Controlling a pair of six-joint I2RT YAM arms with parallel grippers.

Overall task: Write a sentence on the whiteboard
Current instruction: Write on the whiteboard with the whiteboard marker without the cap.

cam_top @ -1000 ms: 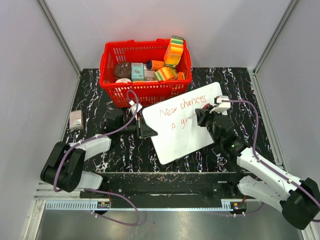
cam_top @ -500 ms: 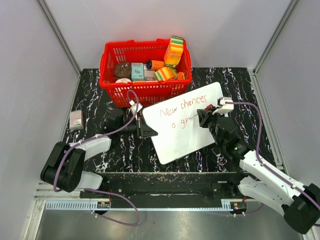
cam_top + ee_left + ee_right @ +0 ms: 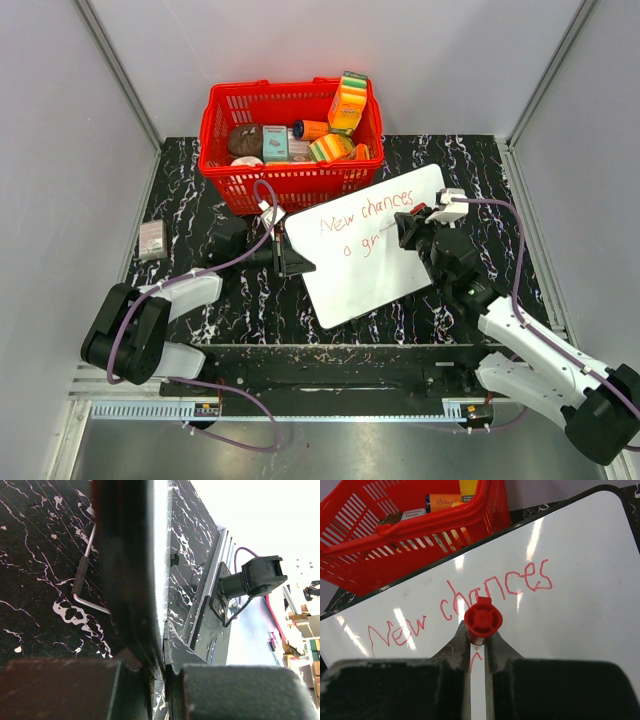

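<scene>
The whiteboard (image 3: 365, 285) lies tilted on the dark marbled table, in front of the basket. The sentence (image 3: 365, 213) in thin red marker reads "New chances", with "a gr" on a second line. My left gripper (image 3: 291, 259) is shut on the board's left edge; the left wrist view shows the thin board (image 3: 160, 540) edge-on, running into my left gripper (image 3: 162, 662). My right gripper (image 3: 479, 637) is shut on a red marker (image 3: 483, 619), which points at the whiteboard (image 3: 580, 595) just under the sentence (image 3: 520, 582). In the top view my right gripper (image 3: 405, 232) is at the end of the second line.
A red basket (image 3: 290, 178) full of packets stands behind the board, and its wall (image 3: 420, 527) shows in the right wrist view. A small grey box (image 3: 152, 240) lies at the table's left edge. A bent metal rod (image 3: 84, 575) lies on the table beside the board.
My right gripper has shifted slightly to the right along the second line with the marker. The left arm and the board have not moved.
</scene>
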